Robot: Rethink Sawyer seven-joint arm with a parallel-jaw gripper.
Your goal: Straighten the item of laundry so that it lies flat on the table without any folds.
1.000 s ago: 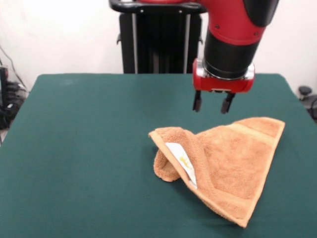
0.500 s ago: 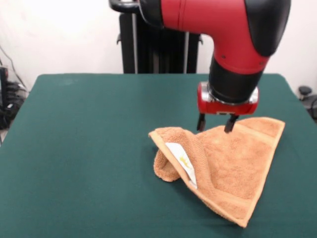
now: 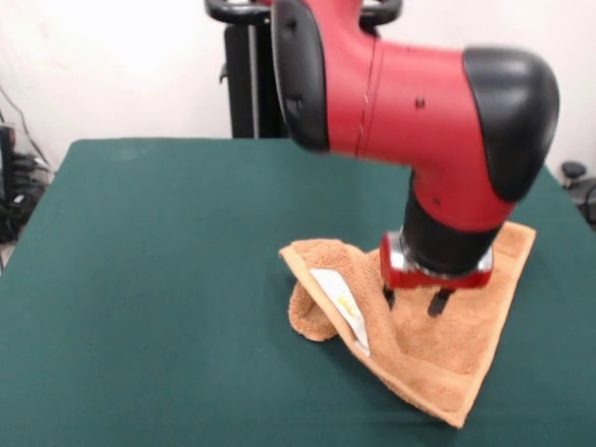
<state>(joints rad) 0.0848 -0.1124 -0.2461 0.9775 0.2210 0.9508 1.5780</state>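
The orange-tan towel (image 3: 410, 345) lies on the green table (image 3: 168, 279), right of centre. It is folded into a rough triangle, with one corner rolled over at its left side and a white care label (image 3: 340, 305) showing there. My gripper (image 3: 413, 300) hangs from the red and black arm straight over the middle of the towel. Its two fingers are apart and empty, with the tips just above or touching the cloth. The arm hides the towel's far part.
The black pedestal (image 3: 298, 84) stands at the table's far edge. A cable and dark gear (image 3: 14, 186) sit off the table's left side. A small black object (image 3: 573, 172) sits off the right side.
The gripper has come down and towards the camera, from above the table beyond the towel to low over the towel's middle. The towel has not moved.
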